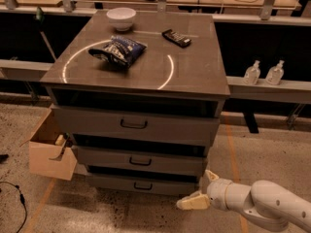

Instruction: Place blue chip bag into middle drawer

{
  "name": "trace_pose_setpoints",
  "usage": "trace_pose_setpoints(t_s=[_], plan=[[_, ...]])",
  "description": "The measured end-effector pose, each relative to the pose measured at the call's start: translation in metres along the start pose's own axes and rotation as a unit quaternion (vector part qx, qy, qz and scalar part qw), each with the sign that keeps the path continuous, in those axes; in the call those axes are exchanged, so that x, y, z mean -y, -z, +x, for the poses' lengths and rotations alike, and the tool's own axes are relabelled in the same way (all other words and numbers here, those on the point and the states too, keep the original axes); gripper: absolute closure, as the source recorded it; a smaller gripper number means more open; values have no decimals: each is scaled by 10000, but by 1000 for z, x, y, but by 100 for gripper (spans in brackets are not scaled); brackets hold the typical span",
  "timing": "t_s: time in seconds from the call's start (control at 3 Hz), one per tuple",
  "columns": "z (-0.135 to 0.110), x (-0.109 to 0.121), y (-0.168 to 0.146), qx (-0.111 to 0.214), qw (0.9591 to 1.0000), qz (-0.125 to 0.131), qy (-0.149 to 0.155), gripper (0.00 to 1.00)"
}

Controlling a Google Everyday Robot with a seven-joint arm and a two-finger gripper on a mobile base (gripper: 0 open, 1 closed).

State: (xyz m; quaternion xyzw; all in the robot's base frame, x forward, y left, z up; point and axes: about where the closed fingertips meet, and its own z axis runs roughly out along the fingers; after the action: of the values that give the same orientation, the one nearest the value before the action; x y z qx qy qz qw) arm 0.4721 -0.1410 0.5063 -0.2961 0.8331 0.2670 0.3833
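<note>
The blue chip bag (118, 50), crumpled dark-blue foil with white patches, lies on the grey cabinet top (194, 72), left of centre inside a bright ring of light. The middle drawer (141, 161), second of three grey fronts with a small dark bar handle, stands slightly out with a dark gap above it. My gripper (200, 189) is low at the bottom right, near the floor beside the cabinet's lower right corner, far below the bag. Its two cream fingers are spread apart and hold nothing.
A white bowl (121, 18) stands at the back left of the top. A small black bar packet (176, 38) lies at the back right. A tan cardboard box (48, 152) stands on the floor at the cabinet's left. Two clear bottles (264, 73) stand on a ledge at right.
</note>
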Motion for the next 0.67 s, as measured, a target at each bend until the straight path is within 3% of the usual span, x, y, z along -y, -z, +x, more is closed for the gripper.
trace_pose_setpoints(t_s=[0.67], plan=[[-33,10,-50,456,9985,-241,207,38]])
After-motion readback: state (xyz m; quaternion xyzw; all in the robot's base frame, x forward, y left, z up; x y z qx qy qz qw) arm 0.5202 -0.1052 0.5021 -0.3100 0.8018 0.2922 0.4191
